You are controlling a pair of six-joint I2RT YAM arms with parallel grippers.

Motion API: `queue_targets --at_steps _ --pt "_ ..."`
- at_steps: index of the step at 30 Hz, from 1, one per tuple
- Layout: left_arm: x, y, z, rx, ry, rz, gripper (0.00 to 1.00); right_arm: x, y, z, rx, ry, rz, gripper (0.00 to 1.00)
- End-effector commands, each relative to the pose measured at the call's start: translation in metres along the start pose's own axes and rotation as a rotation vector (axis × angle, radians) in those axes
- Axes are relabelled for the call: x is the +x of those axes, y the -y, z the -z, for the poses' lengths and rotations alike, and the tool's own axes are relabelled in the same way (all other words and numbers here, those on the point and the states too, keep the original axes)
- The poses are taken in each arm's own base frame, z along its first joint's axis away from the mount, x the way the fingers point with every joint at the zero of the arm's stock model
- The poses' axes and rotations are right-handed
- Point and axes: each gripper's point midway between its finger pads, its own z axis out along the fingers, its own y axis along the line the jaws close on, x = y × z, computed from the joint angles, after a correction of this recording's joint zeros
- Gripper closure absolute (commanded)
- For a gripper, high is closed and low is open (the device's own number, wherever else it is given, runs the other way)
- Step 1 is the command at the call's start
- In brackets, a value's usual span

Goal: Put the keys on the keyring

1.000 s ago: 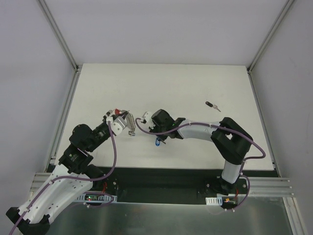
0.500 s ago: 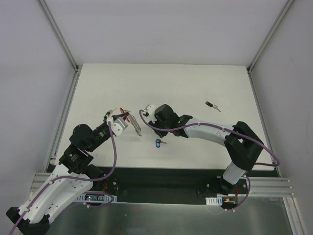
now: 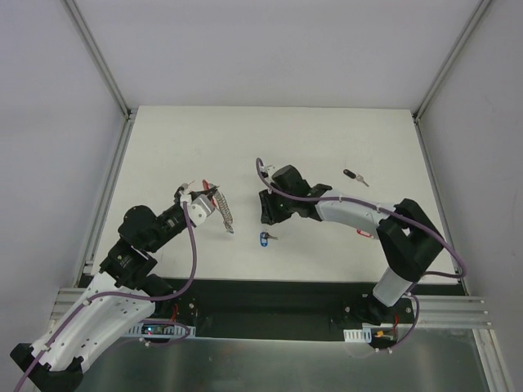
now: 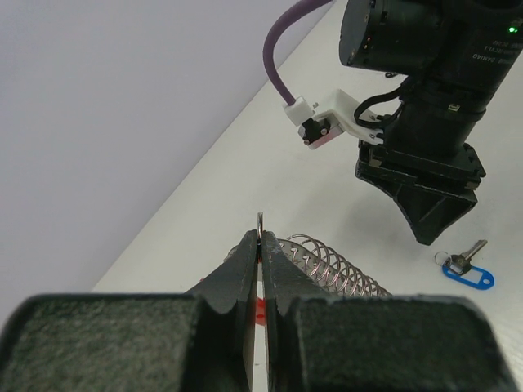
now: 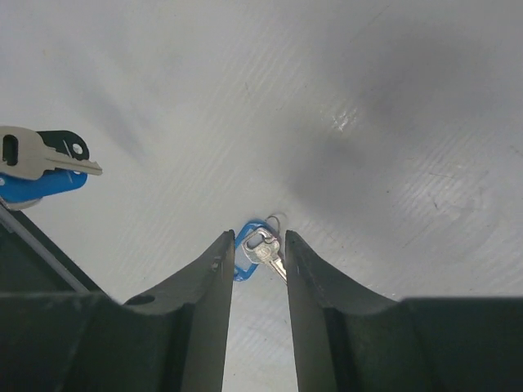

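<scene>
My left gripper [image 4: 260, 245] is pinched tight on the thin silver ring [image 4: 259, 220] of the keyring [image 3: 221, 206], and the ring's edge stands up between the fingertips. The keyring's coiled chain [image 4: 327, 265] trails from that pinch toward the blue key [image 4: 467, 270] and stops short of it. A bit of its red band [image 4: 259, 306] shows below my fingers. I cannot tell whether the chain's far end touches the table [image 3: 327, 139]. My right gripper [image 5: 257, 238] hangs just over the blue key, pointing down, with its jaws parted a little and holding nothing. In its wrist view the key lies flat on the table, framed in the gap between the two fingertips. In the top view the keyring is to the left of the blue key, near it but apart. The black key [image 3: 353, 175] lies well apart from the blue key, farther back and to the right.
</scene>
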Motion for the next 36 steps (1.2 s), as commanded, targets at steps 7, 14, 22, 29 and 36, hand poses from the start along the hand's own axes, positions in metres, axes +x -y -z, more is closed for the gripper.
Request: queue_targets --at_steps 7,14,22,29,36 --pt "-0.017 -0.008 -0.001 -0.021 0.068 -0.014 1.00 0.024 -0.002 -0.017 -0.069 -0.171 -0.191 0.68" --pt "-0.017 -0.007 -0.002 -0.015 0.066 -0.008 1.00 0.027 -0.001 -0.025 -0.094 -0.197 -0.207 0.69" --pt "-0.014 -0.005 -0.004 -0.007 0.058 -0.006 1.00 0.029 0.005 -0.033 -0.101 -0.199 -0.238 0.70" --pt "-0.012 -0.002 -0.006 0.008 0.053 0.001 1.00 0.031 0.005 -0.036 -0.116 -0.207 -0.248 0.73" --pt "-0.011 -0.001 -0.007 0.015 0.050 0.004 1.00 0.031 0.003 -0.036 -0.131 -0.211 -0.248 0.74"
